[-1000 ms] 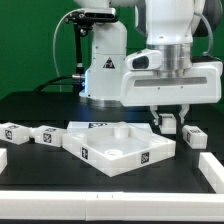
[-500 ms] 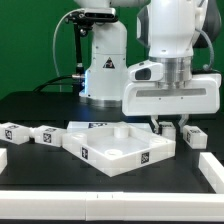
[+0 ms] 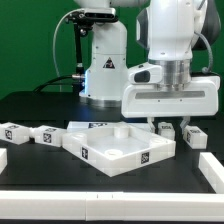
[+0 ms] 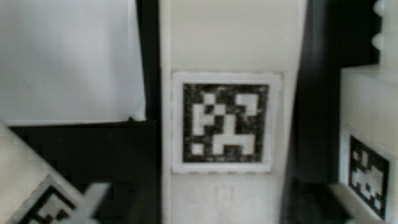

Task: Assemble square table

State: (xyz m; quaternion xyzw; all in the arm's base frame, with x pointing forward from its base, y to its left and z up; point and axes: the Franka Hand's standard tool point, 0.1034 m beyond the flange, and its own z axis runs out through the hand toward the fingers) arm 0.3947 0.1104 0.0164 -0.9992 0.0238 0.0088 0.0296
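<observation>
Inside a robotics laboratory. Told apart from any home or shop by a white industrial robot arm standing at the back of a matte black bench, with a hazard-triangle sticker on its base and a pale grey cable trailing down beside it. Fenced by white rails along the bench edge. Set against a plain green backdrop. Strewn with white plastic legs bearing black-and-white machine-readable tags, close up in the wrist view.

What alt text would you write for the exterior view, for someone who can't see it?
The robot's gripper hangs low over short white legs, beside a square white tabletop; two more tagged legs lie at the exterior view's left.
</observation>
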